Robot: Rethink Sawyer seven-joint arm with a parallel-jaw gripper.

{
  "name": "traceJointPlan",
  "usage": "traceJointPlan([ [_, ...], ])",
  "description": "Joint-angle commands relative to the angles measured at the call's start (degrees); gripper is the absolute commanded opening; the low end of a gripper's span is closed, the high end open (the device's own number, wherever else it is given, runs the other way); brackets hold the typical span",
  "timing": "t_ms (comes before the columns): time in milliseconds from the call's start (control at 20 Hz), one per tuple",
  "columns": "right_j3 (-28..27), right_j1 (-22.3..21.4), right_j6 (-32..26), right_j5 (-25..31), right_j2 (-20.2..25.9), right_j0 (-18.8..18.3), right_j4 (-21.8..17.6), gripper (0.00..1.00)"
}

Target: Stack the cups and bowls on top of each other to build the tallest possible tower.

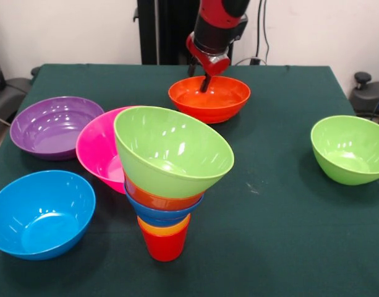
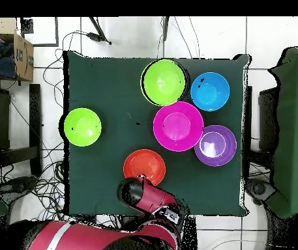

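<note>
The tower [image 1: 166,185] stands at the front middle of the table: a red cup [image 1: 164,246] lowest, then an orange cup, a small blue bowl, a small orange-red bowl, and a lime green bowl [image 1: 170,148] on top, tilted down to the right. In the overhead view only that green bowl [image 2: 164,81] shows. My gripper [image 1: 206,80] hangs over the far rim of the large orange-red bowl [image 1: 209,99], its tip down inside the bowl. The overhead view shows the gripper [image 2: 133,189] at the robot-side rim of this bowl [image 2: 145,166].
A pink bowl [image 1: 96,148] sits just behind and left of the tower. A purple bowl [image 1: 50,127] is at the left, a light blue bowl [image 1: 38,213] at the front left, and a second lime green bowl [image 1: 350,148] at the right.
</note>
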Motion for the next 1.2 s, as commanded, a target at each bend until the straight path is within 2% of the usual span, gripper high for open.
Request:
traceJointPlan([
  [50,-0.5,4.3,4.5,-1.1,4.6,-1.6,-2.8,1.0],
  [350,-1.2,6.0,4.7,-2.6,5.0,-2.3,-3.6,1.0],
  [700,-0.3,0.0,3.1,5.8,2.3,-1.3,-4.1,1.0],
  [1200,-0.4,-1.2,3.4,7.0,2.2,-1.3,-4.8,1.0],
])
